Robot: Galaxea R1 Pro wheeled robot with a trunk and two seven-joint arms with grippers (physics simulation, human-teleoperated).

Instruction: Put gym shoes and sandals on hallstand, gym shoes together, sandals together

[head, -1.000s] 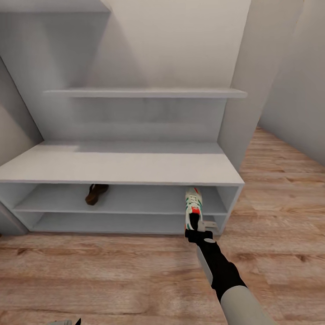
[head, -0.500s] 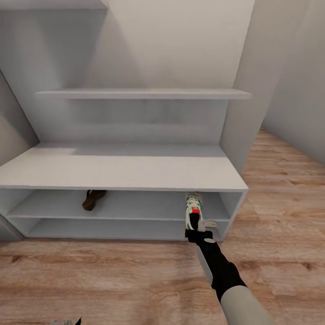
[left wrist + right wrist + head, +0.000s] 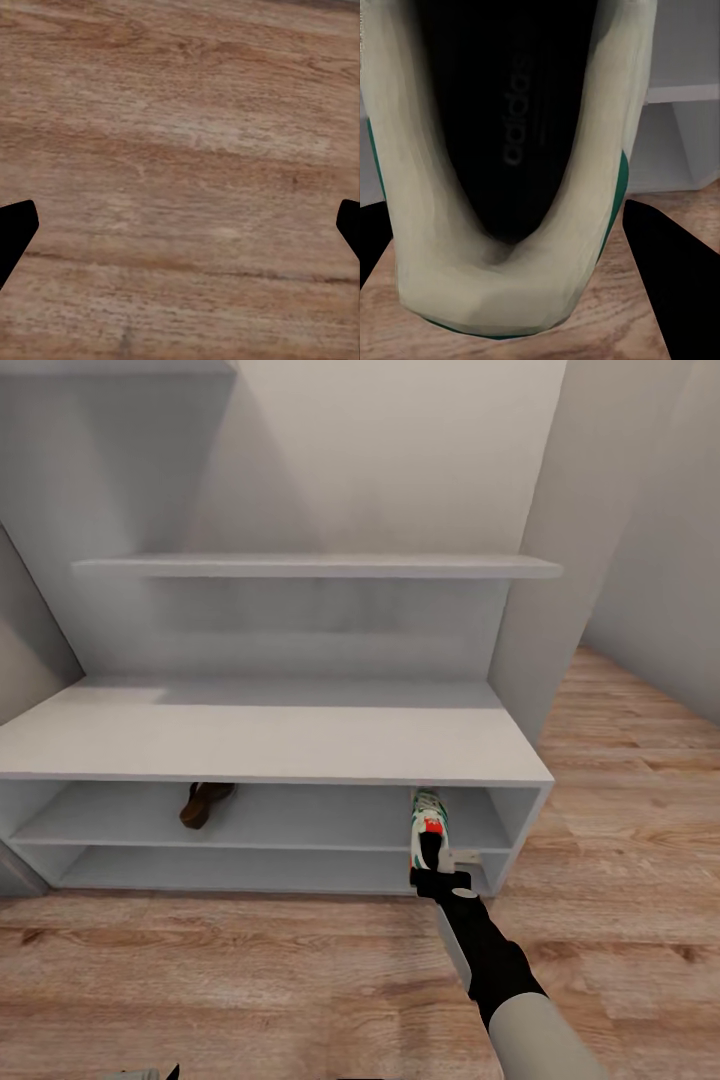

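The right gripper (image 3: 432,867) is clamped on the heel of a gym shoe (image 3: 428,822), toe pointed into the hallstand (image 3: 270,745) upper slot for placement. One sandal (image 3: 203,803) already lies there, well apart. The left gripper (image 3: 180,225) hangs wide open, empty, over the corridor floor (image 3: 180,112).

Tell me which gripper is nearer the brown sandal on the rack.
Right. The right gripper is at the rack's right end, holding a gym shoe, well right of the sandal. The left gripper faces bare floor.
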